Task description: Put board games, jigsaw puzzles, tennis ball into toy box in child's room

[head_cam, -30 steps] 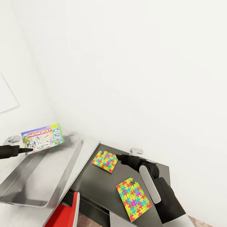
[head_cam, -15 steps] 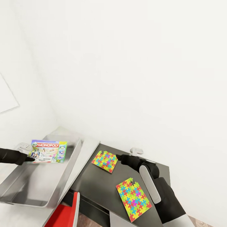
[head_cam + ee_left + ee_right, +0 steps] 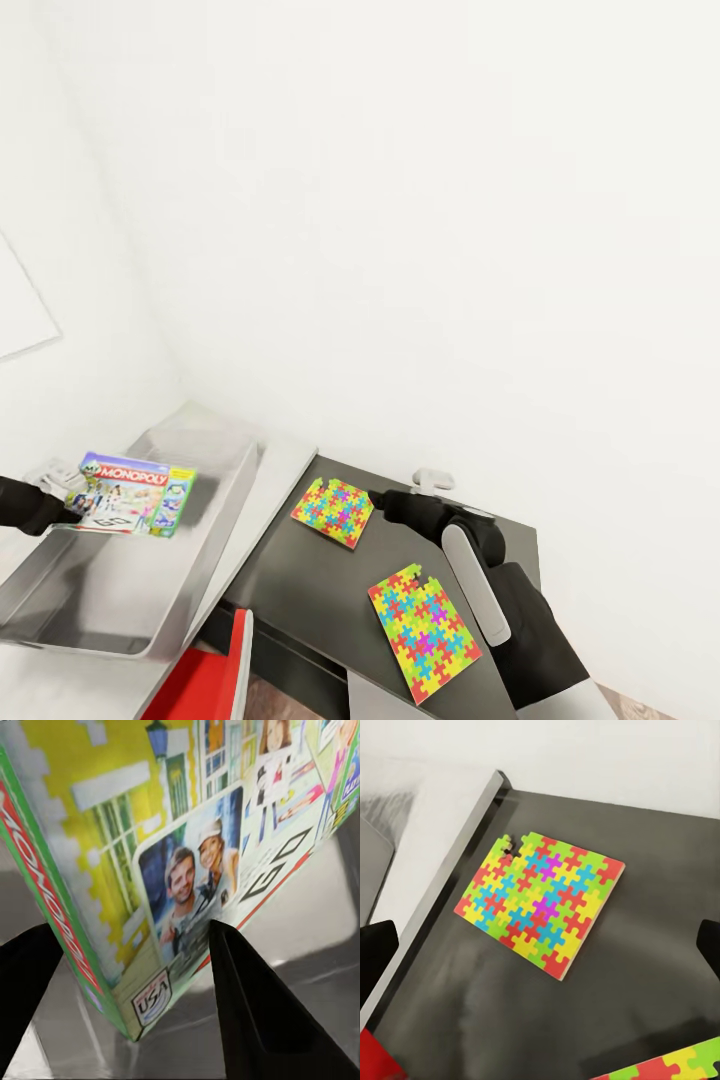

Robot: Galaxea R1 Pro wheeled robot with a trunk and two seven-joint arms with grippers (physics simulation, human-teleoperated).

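My left gripper (image 3: pixel 62 492) is shut on a Monopoly board game (image 3: pixel 130 494), a colourful printed box with green-yellow edges. It holds the game tilted just above the light grey toy box (image 3: pixel 216 540) on the table (image 3: pixel 287 468). In the left wrist view the game (image 3: pixel 187 847) sits between the black fingers (image 3: pixel 251 1005), with the tray floor behind it. Two jigsaw puzzles (image 3: pixel 335 512) (image 3: pixel 424 618) lie flat on the dark cabinet section. My right gripper (image 3: pixel 378 498) hovers open beside the farther puzzle (image 3: pixel 540 904), fingers apart and empty.
A white wall rises close behind the table. Something red (image 3: pixel 205 680), perhaps a chair, stands below the table's near edge. The dark cabinet top (image 3: pixel 290 575) has bare room between the puzzles and the toy box.
My left gripper has carried the board game down and to the left, and the box now lies flatter and lower over the toy box. The right arm and both puzzles have not moved.
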